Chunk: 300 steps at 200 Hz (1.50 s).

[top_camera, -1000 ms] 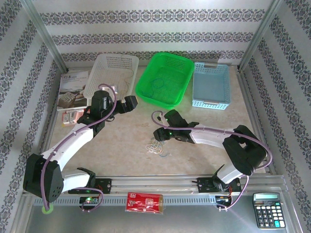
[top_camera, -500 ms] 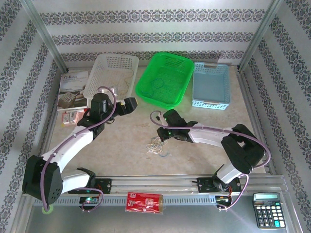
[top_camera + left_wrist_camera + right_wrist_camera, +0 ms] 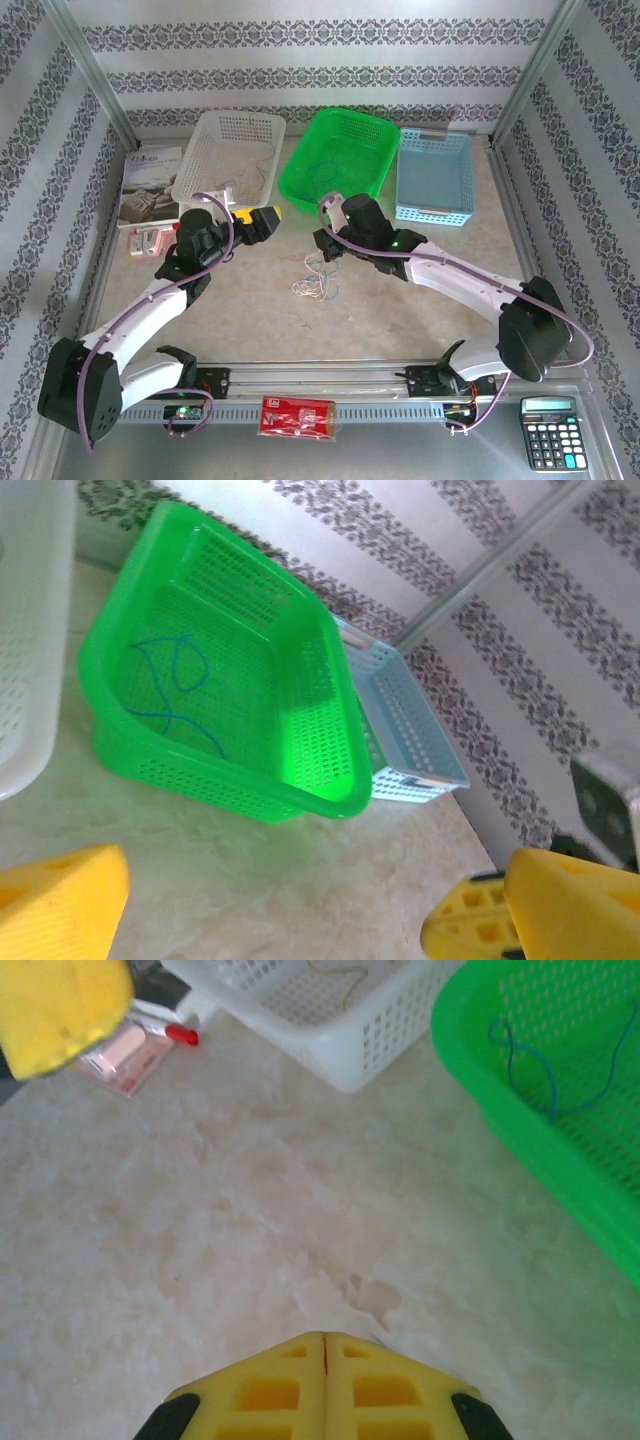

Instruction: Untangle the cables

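A small tangle of thin whitish, yellow and blue cables (image 3: 314, 286) lies mid-table, with strands rising toward my right gripper (image 3: 321, 245). The right gripper (image 3: 325, 1338) has its yellow jaws pressed together, and a hair-thin strand shows at their tip. My left gripper (image 3: 262, 218) hangs open left of it, near the green basket's corner. In the left wrist view the left gripper (image 3: 310, 920) has nothing between its fingers. A blue cable (image 3: 170, 680) lies in the green basket (image 3: 300, 185). A pale cable (image 3: 258, 168) lies in the white basket (image 3: 215, 130).
A light blue basket (image 3: 435, 212) stands right of the green one. A book (image 3: 150, 185) and a pink packet (image 3: 150, 241) lie at the left. A red packet (image 3: 297, 415) and a calculator (image 3: 548, 432) sit along the near rail.
The right jaws have shut at the tangle, and the arm has risen and swung toward the baskets, pulling the tangle with it. The left gripper has barely moved.
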{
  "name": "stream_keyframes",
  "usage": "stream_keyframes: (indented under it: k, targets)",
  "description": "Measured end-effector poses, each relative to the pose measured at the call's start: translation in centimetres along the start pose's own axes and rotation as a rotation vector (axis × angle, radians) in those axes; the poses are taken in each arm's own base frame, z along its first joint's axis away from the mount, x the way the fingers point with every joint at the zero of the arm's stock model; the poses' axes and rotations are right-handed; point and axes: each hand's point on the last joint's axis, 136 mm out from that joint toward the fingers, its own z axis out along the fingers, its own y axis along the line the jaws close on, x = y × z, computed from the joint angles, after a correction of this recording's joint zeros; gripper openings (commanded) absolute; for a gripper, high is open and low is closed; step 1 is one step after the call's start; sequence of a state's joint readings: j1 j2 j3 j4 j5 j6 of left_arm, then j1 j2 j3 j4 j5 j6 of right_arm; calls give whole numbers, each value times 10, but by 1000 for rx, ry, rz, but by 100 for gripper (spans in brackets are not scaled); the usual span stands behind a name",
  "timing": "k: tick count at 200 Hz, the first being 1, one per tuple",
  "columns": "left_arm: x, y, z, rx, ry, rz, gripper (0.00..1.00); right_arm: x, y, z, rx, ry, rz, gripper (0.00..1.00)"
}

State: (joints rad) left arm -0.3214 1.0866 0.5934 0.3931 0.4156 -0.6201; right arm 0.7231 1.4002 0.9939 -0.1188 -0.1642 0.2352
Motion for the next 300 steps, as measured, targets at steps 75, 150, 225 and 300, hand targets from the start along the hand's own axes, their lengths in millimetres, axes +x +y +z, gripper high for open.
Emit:
stream_keyframes:
  k: [75, 150, 225, 300]
  targets:
    - [72, -31, 0, 136, 162, 160, 92, -40, -1, -28, -8, -100, 39, 0]
    - [124, -29, 22, 145, 280, 238, 87, -54, 8, -46, -62, -149, 103, 0]
    - [105, -46, 60, 175, 209, 306, 66, -59, 17, -49, -108, -160, 139, 0]
    - [119, -34, 77, 164, 210, 303, 20, -107, 44, -84, -208, -271, 156, 0]
